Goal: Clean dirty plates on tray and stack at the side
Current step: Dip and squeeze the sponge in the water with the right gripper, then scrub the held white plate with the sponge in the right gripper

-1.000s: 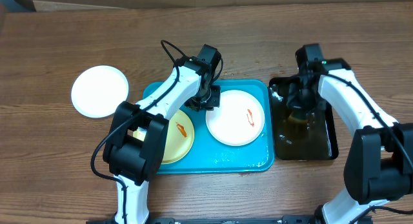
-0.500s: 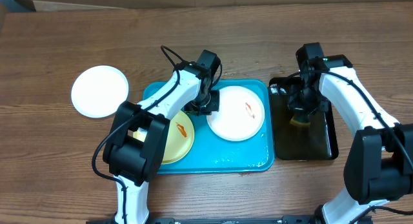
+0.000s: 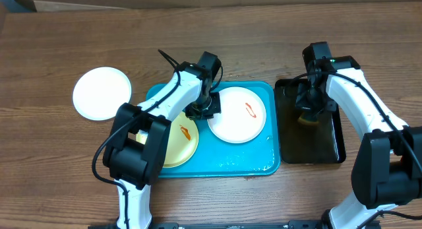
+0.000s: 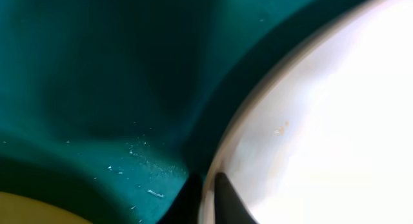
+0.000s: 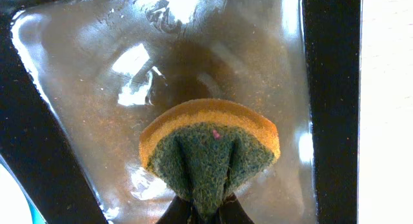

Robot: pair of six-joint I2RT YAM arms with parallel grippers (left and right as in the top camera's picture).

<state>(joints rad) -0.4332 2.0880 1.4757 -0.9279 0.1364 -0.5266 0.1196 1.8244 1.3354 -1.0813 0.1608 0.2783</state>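
The left gripper [image 4: 208, 199] pinches the rim of a smeared white plate [image 3: 237, 115] on the turquoise tray [image 3: 264, 164] — a yellow-green plate [image 3: 181, 144] lies beside it. The right gripper [image 5: 201, 214] squeezes a folded sponge [image 5: 210, 146] over the black tray [image 3: 330, 153].

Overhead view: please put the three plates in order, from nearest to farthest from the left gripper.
1. Smeared white plate, on the tray; the left gripper is at its rim.
2. Yellow-green plate, in the tray's left part, just below the gripper.
3. Plain white plate, on the table, left of the tray.
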